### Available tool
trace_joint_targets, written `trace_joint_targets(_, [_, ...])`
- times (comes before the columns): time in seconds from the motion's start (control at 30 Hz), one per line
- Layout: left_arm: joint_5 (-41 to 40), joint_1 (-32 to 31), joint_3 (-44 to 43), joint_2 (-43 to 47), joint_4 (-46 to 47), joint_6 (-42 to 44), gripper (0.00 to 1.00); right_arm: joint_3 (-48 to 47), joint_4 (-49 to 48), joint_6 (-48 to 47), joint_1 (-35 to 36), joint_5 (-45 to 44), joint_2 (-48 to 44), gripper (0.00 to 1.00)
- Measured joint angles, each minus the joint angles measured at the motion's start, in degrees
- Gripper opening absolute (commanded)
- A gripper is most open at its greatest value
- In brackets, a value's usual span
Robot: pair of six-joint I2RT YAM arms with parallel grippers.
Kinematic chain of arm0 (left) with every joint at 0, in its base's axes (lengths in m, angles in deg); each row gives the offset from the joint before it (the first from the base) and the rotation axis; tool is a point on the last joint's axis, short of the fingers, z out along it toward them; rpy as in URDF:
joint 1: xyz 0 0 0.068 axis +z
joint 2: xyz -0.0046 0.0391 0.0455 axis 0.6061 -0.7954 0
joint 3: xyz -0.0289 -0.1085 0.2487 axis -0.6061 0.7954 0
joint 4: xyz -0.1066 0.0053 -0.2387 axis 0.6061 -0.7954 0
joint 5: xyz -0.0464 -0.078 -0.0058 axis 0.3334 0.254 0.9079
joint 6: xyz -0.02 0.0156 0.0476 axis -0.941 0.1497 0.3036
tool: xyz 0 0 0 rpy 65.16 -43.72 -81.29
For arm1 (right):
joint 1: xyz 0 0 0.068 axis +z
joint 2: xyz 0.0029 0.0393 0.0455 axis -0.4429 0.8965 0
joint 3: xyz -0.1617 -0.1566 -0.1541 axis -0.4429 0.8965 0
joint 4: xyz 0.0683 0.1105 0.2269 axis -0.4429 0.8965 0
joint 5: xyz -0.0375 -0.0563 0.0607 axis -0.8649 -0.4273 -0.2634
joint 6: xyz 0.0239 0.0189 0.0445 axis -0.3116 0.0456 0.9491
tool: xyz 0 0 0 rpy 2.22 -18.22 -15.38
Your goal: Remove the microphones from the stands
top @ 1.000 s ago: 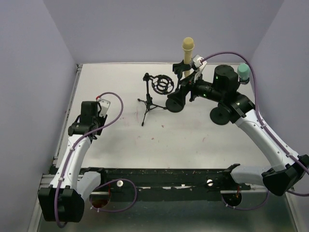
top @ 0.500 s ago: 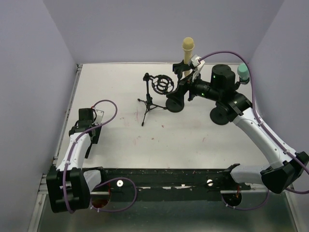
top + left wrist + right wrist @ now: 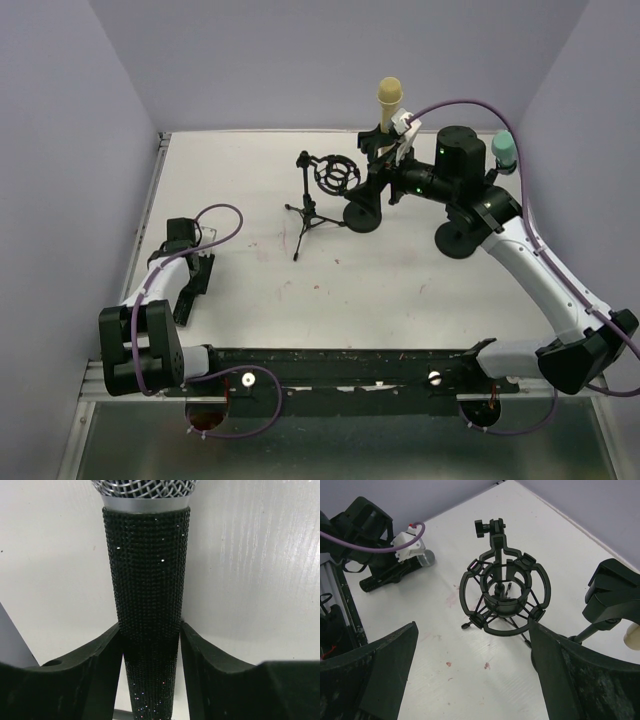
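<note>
A black glitter microphone with a silver mesh head fills the left wrist view, low over the white table. My left gripper is half open around its handle, one finger against each side. The right wrist view shows the mesh head close to the table, beside that gripper. From above, the left gripper is at the table's left side. The stand, a small tripod with a round shock mount, holds nothing. My right gripper hangs wide open to the right of the stand, near its mount.
A yellow microphone stands in a round-based stand just right of the tripod, close under the right arm. A teal microphone stands in another round-based stand at the far right. Walls close the table on three sides.
The left arm has folded back toward its base and brought its gripper down at the table's left side. The right arm has barely moved.
</note>
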Motion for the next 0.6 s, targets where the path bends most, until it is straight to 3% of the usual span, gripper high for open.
trace_joint_targets(0.1, [0.2,0.2,-0.2,-0.2,0.2,0.3,0.66,-0.1,0.2,-0.6,0.0,0.1,0.5,1.00])
trace_joint_targets(0.6, [1.4,0.4,-1.7,-1.0,-1.2,0.3,0.70,0.3,0.3,-1.3,0.0,0.5,0.2,1.00])
